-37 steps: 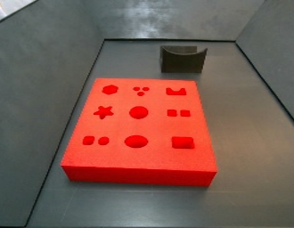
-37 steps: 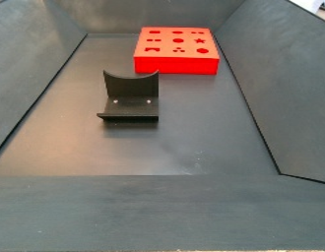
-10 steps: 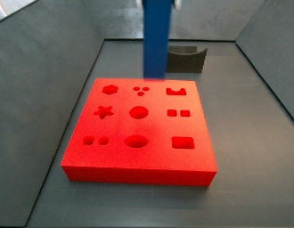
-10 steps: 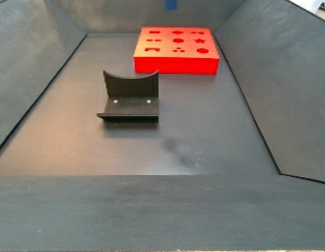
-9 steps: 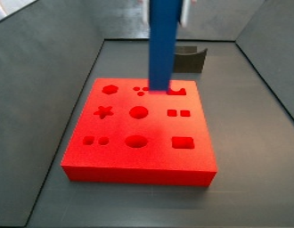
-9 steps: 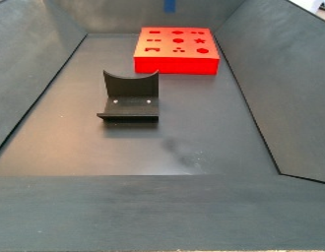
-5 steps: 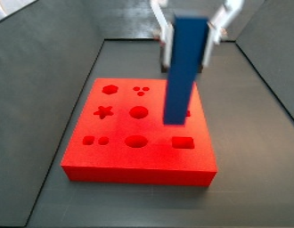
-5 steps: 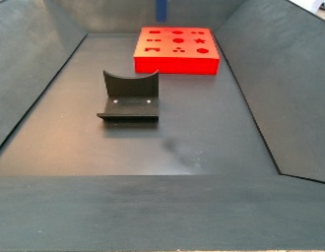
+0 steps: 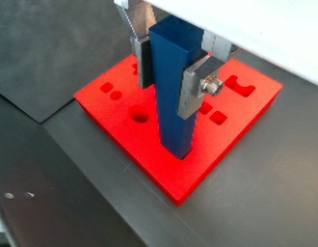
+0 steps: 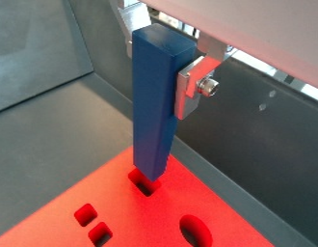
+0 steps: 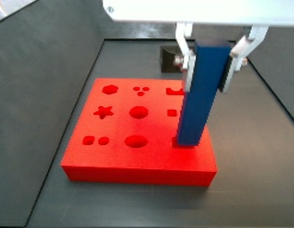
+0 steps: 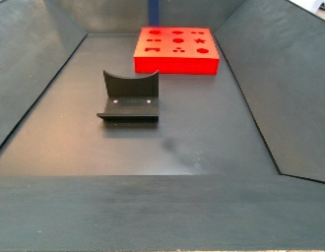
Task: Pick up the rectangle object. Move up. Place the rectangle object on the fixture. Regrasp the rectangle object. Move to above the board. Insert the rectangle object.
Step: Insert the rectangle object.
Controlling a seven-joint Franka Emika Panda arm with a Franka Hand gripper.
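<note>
The stiff, smooth blue rectangle object (image 11: pixel 200 93) is squeezed near its top by the gripper (image 11: pixel 215 55), straight above the red board's (image 11: pixel 102 160) rectangular hole.

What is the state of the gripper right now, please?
Gripper: shut on the rectangle object, holding it upright with its lower end at the rectangular hole of the board.

Blue rectangle object (image 11: pixel 202 89) upright, lower end just above red board (image 11: pixel 114 160) hole; end effector (image 11: pixel 213 55) clamps top.
</note>
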